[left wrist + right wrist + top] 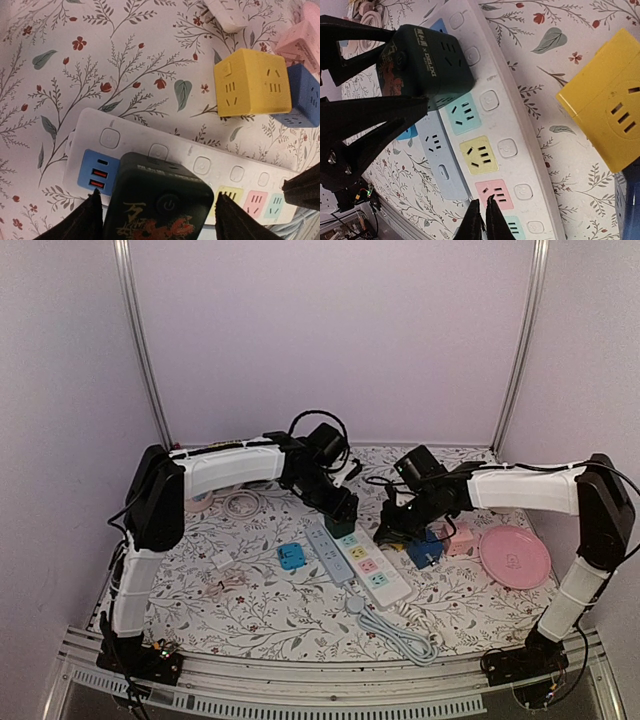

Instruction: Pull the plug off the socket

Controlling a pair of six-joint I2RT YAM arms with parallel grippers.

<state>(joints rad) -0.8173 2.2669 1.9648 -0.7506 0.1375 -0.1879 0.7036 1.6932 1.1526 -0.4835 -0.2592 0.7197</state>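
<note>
One floral-print tabletop [270,610], lavender walls [330,330]. Dark green plug [425,60] sat in white power strip [505,130]; left hand [159,200] stood spread around it, right hand [483,220] was clenched empty above the strip.

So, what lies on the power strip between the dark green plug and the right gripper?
The right wrist view shows two empty sockets there, the teal socket and the yellow socket; the right gripper, jaws shut, sits by the pink socket.

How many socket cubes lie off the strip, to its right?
3: yellow cube nearest the strip, blue cube beside it, pink cube beyond. More may be hidden.
</note>
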